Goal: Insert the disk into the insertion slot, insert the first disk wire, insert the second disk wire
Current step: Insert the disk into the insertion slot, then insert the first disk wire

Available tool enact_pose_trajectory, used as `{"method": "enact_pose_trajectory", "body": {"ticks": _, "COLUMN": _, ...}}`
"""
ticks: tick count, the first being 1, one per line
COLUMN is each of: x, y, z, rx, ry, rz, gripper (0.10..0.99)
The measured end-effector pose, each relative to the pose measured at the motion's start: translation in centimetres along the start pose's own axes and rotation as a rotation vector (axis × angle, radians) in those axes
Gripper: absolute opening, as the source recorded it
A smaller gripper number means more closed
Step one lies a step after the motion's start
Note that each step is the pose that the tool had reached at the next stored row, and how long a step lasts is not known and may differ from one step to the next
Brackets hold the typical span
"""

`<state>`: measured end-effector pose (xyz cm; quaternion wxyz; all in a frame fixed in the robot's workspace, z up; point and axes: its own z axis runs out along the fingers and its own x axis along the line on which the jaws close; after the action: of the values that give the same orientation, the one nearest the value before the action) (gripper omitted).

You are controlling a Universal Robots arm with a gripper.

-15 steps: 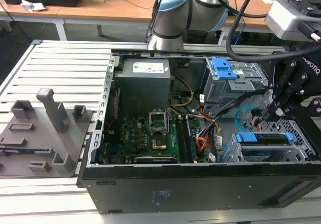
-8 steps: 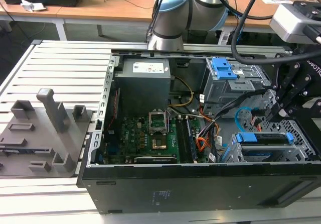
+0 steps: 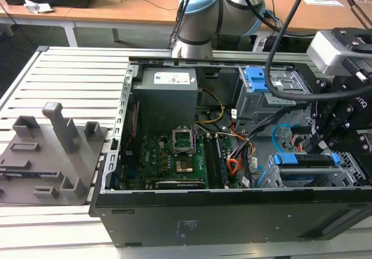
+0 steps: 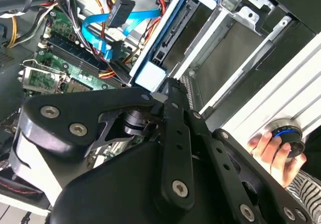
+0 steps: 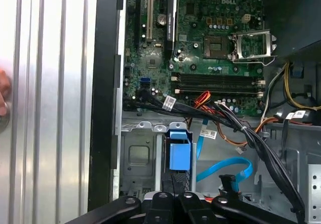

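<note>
Disk (image 5: pixel 179 152) in a bright blue plastic carrier sits in the insertion slot (image 5: pixel 134 158), a low grey perforated sheet-metal cage at one corner of the open black computer case (image 3: pixel 232 212). The black gripper (image 5: pixel 174 195) is right at the carrier's end tab with its fingers drawn narrow; whether they pinch the tab cannot be told.

Just beside the disk, the second disk wire (image 5: pixel 225 166), a flat light-blue cable, loops over grey sheet metal, its dark plug apart from the disk. The first disk wire (image 5: pixel 202 98), a thin orange-red and black bundle, arches near a thick black cable bundle (image 5: pixel 251 138) that crosses between the green motherboard (image 5: pixel 200 48) and the cage. A taller grey cage with a blue latch (image 3: pixel 256 79) stands near.

A person's hand (image 4: pixel 271 151) rests on a round knob (image 4: pixel 287 133) on the ribbed aluminium worktop (image 3: pixel 75 79), which also carries a grey plastic fixture (image 3: pixel 52 143). Wooden desks (image 3: pixel 116 6) stand behind.
</note>
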<state>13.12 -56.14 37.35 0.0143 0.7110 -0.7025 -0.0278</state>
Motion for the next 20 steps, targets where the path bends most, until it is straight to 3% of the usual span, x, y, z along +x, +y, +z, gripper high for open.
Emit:
{"method": "enact_pose_trajectory", "body": {"ticks": 2, "x": 0.04, "y": -0.27, "z": 0.36, "rx": 0.0, "ry": 0.0001, "rz": 0.0, "gripper": 0.106}}
{"method": "enact_pose_trajectory", "body": {"ticks": 5, "x": 0.07, "y": -0.87, "z": 1.51, "rx": -0.001, "ry": 0.0001, "rz": 0.0, "gripper": 0.106}}
{"method": "enact_pose_trajectory", "body": {"ticks": 7, "x": 0.08, "y": -0.93, "z": 1.79, "rx": -0.001, "ry": 0.0002, "rz": 0.0, "gripper": 0.106}}
{"method": "enact_pose_trajectory", "body": {"ticks": 20, "x": 0.07, "y": -0.99, "z": 1.8, "rx": -0.001, "ry": 0.0001, "rz": 0.0, "gripper": 0.106}}
